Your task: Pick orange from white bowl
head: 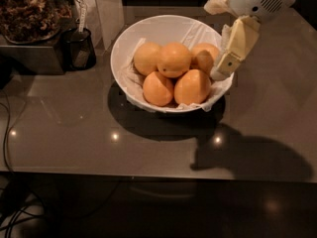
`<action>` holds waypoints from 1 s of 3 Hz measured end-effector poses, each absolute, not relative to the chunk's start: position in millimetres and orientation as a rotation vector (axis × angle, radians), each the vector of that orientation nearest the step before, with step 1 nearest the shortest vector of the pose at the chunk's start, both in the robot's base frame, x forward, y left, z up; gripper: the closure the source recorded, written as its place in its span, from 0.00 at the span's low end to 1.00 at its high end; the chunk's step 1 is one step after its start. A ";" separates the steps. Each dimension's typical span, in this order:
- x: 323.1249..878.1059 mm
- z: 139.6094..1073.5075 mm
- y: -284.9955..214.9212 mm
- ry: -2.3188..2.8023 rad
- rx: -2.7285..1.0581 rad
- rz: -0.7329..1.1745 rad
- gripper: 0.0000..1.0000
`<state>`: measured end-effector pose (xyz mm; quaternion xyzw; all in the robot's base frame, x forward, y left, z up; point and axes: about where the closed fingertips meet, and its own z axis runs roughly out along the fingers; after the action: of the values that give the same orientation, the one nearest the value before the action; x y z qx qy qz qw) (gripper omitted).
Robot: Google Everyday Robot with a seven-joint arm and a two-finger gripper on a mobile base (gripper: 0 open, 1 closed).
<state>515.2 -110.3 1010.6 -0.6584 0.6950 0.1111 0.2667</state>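
The white bowl (124, 43) with a crinkled white liner stands in the middle of the dark counter and holds several orange fruits. The orange (174, 59), round and light yellow-orange, sits on top in the middle of the pile. Two more oval, deeper-orange fruits (192, 87) lie in front of it. My gripper (223, 71) reaches down from the upper right, and its cream-coloured tip is at the bowl's right rim, beside the right-hand fruit (204, 56). It is a little to the right of the orange and holds nothing that I can see.
A small black cup (79, 48) stands left of the bowl. Behind it a dark tray of brown dried material (27, 14) sits on a box. Cables (7, 133) hang at the left edge. The counter's front edge runs along the bottom.
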 end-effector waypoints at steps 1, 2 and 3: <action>526.8 1006.2 -96.3 1.831 -1.781 0.372 0.00; 538.3 983.9 -66.8 1.803 -1.833 0.489 0.00; 538.5 983.6 -66.5 1.802 -1.834 0.490 0.00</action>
<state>538.5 -66.5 983.6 -0.6767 0.6651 0.1807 0.2590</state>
